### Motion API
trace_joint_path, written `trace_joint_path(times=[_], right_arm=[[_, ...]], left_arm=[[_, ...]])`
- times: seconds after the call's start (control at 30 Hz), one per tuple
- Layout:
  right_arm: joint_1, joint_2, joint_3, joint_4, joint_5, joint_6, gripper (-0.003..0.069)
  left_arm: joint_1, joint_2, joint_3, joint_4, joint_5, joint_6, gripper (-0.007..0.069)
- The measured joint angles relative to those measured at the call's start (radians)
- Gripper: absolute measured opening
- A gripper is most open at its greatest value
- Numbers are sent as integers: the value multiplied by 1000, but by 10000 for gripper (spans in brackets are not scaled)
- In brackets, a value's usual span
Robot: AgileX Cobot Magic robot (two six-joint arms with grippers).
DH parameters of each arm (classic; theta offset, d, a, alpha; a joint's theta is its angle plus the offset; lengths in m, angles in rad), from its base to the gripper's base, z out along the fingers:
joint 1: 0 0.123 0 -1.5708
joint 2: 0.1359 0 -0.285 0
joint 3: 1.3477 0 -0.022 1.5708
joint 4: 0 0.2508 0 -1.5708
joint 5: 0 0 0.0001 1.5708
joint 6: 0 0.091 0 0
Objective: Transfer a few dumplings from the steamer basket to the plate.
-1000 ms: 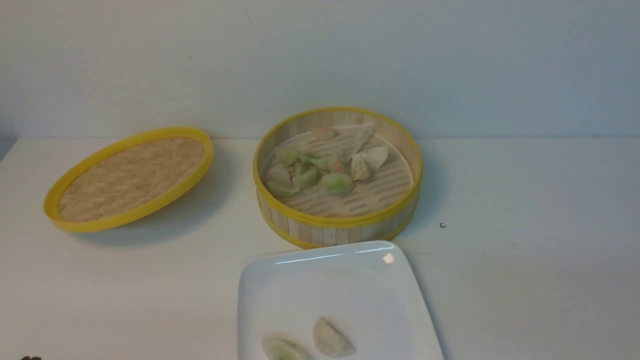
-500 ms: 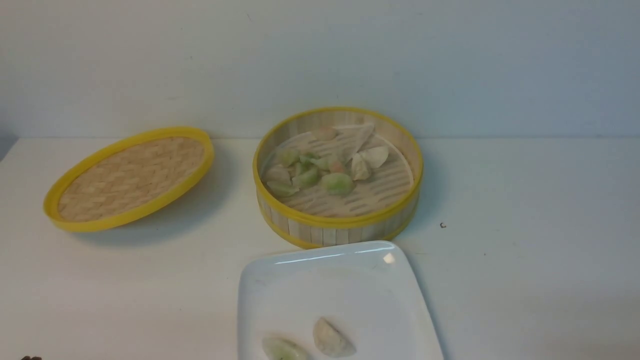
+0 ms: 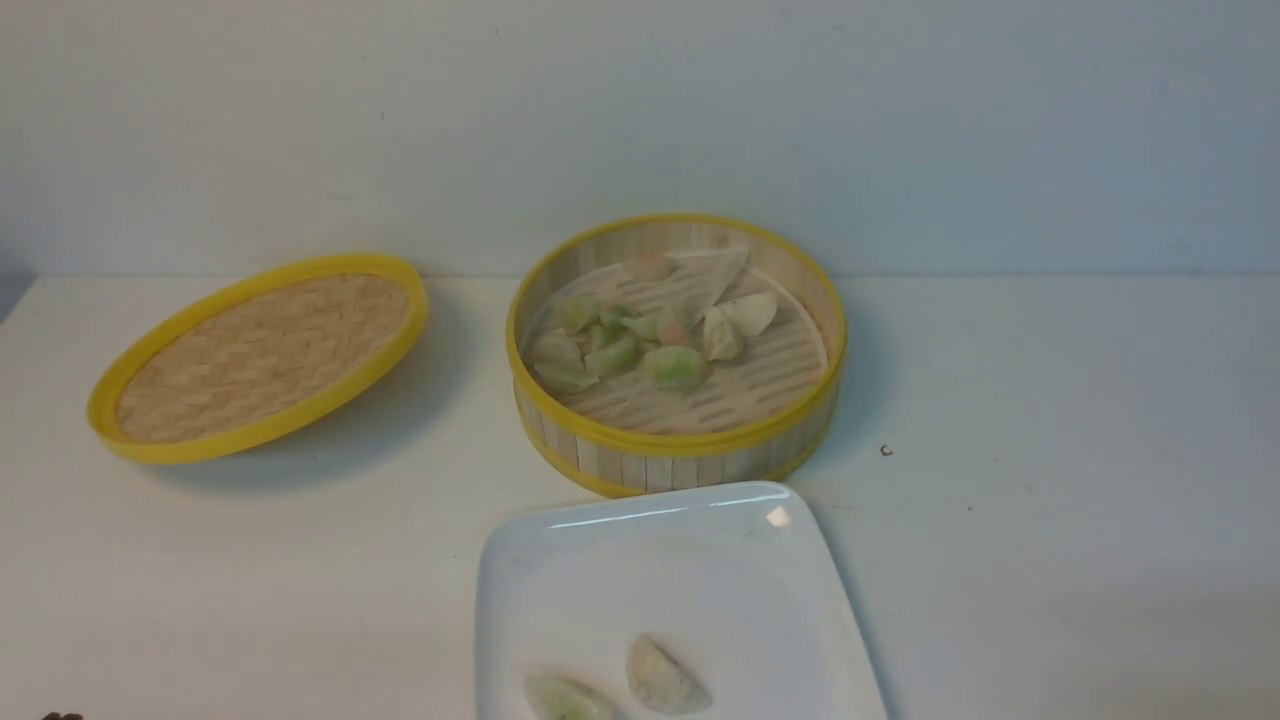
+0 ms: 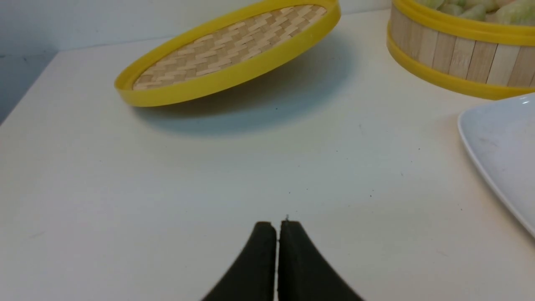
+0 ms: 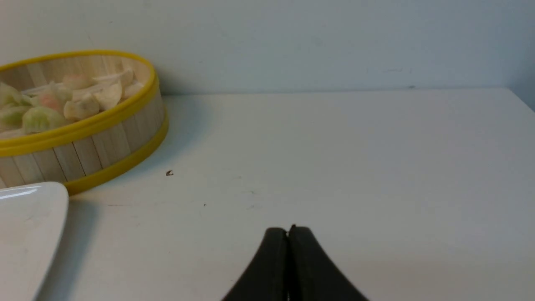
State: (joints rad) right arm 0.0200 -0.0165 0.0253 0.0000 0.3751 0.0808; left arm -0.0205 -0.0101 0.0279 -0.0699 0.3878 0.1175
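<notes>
Only the right claw has moved: both claws, left claw [image 4: 277, 225] and right claw [image 5: 288, 231], stay pressed together, two soft little dumplings [image 3: 620, 690] lie on the shiny white square plate [image 3: 640, 540], more wait in the round bamboo steamer basket [image 3: 690, 455].

Cut-off edges and unclear spots

In the front view the plate [image 3: 680, 560] runs off the bottom edge, clipping the green dumpling [image 3: 566, 700] lying on it, and a dark scrap [image 3: 62, 716] at the lower left corner is too cropped to identify. The tiny dark speck [image 3: 885, 451] on the worktop [image 3: 1050, 500] is too small to tell. Each wrist view crops the steamer basket [image 4: 459, 54] and plate.
</notes>
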Motion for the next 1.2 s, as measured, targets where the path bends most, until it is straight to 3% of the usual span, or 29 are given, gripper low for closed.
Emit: trace_joint_path(times=[1.2], right_arm=[[1, 0, 0, 6, 0, 23, -15]], left_arm=[[0, 0, 0, 0, 0, 0, -6]])
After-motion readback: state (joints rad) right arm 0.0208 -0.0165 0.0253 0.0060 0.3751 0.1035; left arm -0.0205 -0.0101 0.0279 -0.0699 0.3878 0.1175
